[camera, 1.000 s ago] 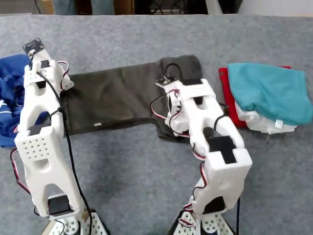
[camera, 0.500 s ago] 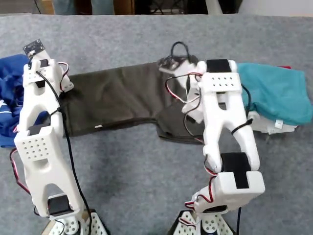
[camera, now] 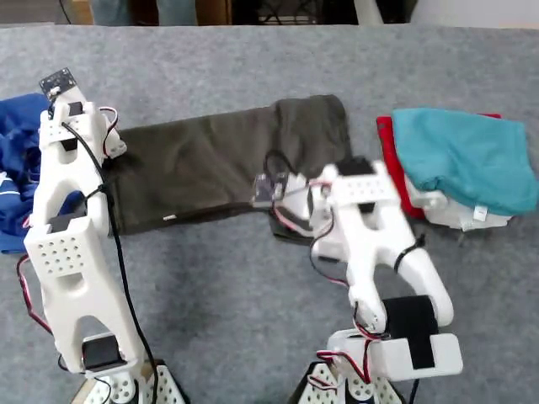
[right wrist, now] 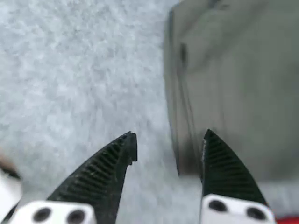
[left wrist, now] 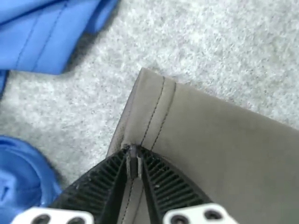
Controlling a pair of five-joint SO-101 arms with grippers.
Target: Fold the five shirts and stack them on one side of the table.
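Olive shirt (camera: 210, 164) stretched crosswise; left tool (left wrist: 134, 163) clamped on its end, right tool (right wrist: 170, 135) apart.

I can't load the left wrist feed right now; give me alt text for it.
The left hand is pinched shut on the stitched hem near a corner of the dark olive fabric shirt, which lies flat on the grey felt-like table cover. Rumpled bright blue shirt fabric lies beyond that corner, apart from it.

Nothing legible — tag (camera: 169, 215) on the olive shirt (camera: 210, 160) too small.
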